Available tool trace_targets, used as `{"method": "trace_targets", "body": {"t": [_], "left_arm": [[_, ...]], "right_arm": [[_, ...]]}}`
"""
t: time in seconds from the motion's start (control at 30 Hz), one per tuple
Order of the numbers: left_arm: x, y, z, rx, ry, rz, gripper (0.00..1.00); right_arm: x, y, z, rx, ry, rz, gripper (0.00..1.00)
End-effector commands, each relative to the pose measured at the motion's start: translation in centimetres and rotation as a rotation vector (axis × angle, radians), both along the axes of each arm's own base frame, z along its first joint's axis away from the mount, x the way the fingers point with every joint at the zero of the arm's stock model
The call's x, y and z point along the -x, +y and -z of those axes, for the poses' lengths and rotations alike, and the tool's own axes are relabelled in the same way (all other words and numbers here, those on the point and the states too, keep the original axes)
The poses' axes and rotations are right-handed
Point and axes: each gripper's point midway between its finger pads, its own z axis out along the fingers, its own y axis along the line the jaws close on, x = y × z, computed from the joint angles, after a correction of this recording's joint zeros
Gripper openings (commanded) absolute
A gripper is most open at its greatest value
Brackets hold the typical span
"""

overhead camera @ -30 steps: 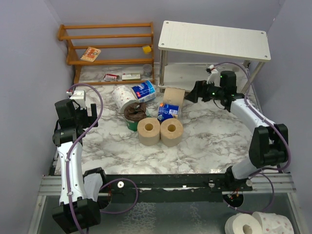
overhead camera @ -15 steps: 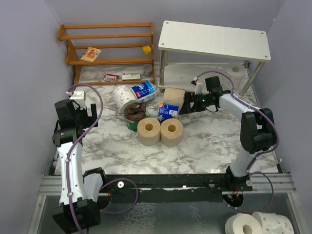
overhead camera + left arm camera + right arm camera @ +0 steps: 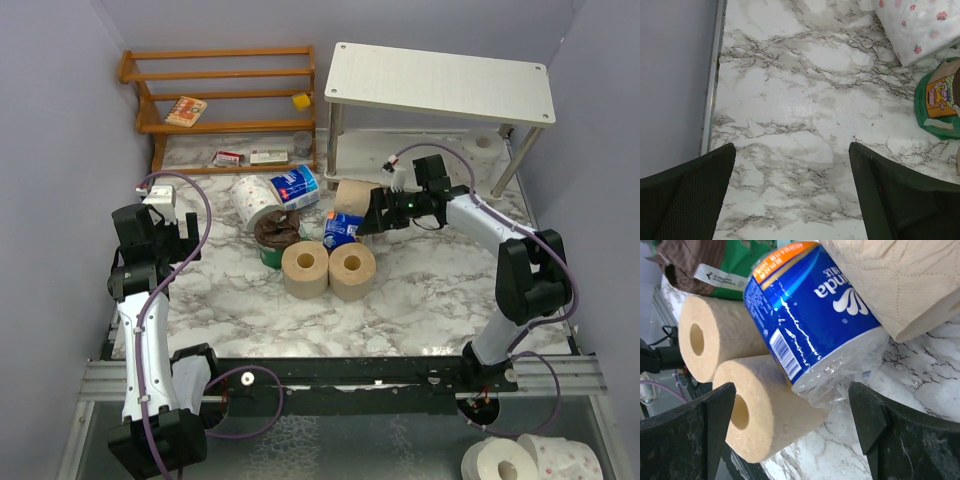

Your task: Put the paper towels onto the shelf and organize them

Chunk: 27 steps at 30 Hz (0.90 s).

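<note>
In front of the shelf (image 3: 440,80), facing the blue-wrapped roll (image 3: 810,310) with right gripper (image 3: 792,430) spread wide; risking pinching loose wrap only, or shoving the tan rolls (image 3: 725,330) touching it, by closing off-centre.

The left arm (image 3: 140,310) stands folded upright, with the left gripper (image 3: 791,160) pointing forward and slantingly down, jaws fully apart. The right arm (image 3: 500,225) reaches leftward (elbow bent), with the right gripper (image 3: 791,390) low, jaws wide, nothing gripped.
</note>
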Motion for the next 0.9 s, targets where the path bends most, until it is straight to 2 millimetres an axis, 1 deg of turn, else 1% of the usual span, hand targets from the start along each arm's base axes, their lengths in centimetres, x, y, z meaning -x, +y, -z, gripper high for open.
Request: {"method": "trace_targets", "body": {"t": [0.0, 0.17, 0.27, 0.47, 0.6, 0.63, 0.7, 0.77, 0.8, 0.87], "left_arm": [[-0.1, 0.3, -0.2, -0.004, -0.021, -0.016, 0.99], [0.0, 0.3, -0.2, -0.006, -0.024, -0.016, 0.99], [0.0, 0.3, -0.2, -0.007, -0.024, -0.017, 0.99], [-0.1, 0.3, -0.1, -0.004, -0.017, -0.018, 0.99], [-0.1, 0.4, -0.2, -0.005, -0.019, -0.018, 0.99], [-0.1, 0.3, -0.1, -0.005, -0.019, -0.017, 0.99], [-0.1, 0.3, -0.1, -0.006, -0.019, -0.017, 0.99], [-0.1, 0.3, -0.1, -0.006, -0.019, -0.017, 0.99], [-0.1, 0.3, -0.2, -0.005, -0.020, -0.017, 0.99], [-0.1, 0.4, -0.1, -0.005, -0.018, -0.019, 0.99]], "right_arm": [[0.0, 0.9, -2.2, -0.074, -0.029, 0.003, 0.96], [-0.6, 1.1, -1.1, -0.037, -0.024, 0.011, 0.93], [-0.9, 1.3, -0.9, -0.030, -0.034, 0.015, 0.91], [-1.5, 1.8, -0.4, -0.008, -0.052, 0.021, 0.82], [-1.9, 1.9, 0.1, 0.005, -0.048, 0.028, 0.79], [-2.2, 1.7, 0.4, 0.022, -0.052, 0.042, 0.77], [-2.8, 1.1, 0.9, 0.061, -0.074, 0.078, 0.76], [-3.0, 0.9, 1.1, 0.073, -0.089, 0.088, 0.74], [-3.1, 1.0, 1.1, 0.066, -0.091, 0.092, 0.73], [-3.0, 1.4, 1.1, 0.035, -0.086, 0.088, 0.65]]}}
